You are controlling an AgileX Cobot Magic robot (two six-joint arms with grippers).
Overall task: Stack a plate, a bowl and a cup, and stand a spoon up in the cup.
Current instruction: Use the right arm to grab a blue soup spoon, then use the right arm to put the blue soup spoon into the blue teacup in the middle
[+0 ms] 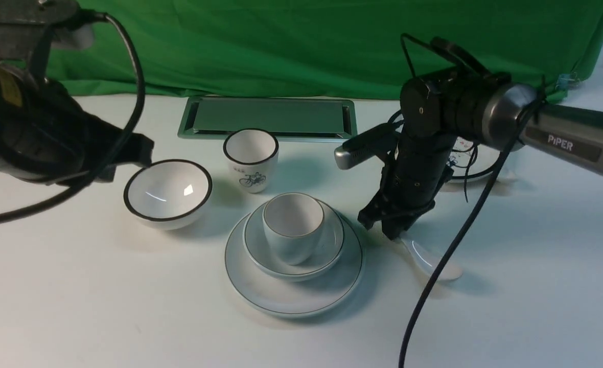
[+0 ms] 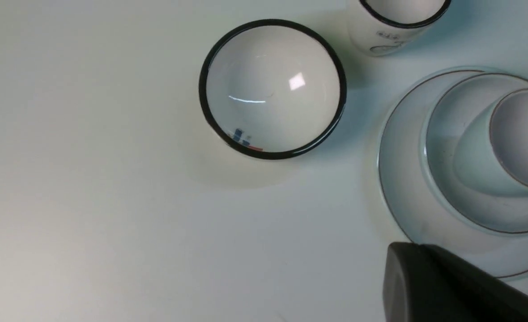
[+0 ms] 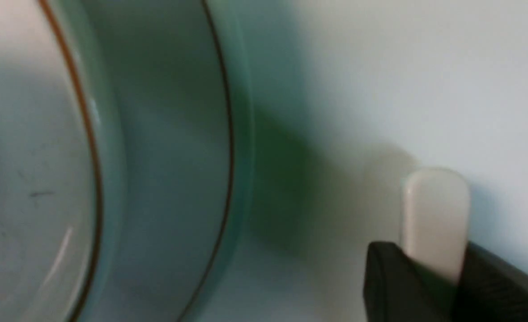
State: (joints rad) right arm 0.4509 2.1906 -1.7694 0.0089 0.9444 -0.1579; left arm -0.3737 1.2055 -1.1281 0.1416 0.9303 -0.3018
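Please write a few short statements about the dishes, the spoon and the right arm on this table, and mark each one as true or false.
1. The cup stands in the bowl, and the bowl sits on the plate. True.
2. The spoon stands in the cup. False: it lies on the table, to the right of the plate.
3. The right gripper is at the spoon's handle. True: its fingers close on the handle from both sides.
4. The bicycle cup sits inside the black-rimmed bowl. False: they stand apart on the table.
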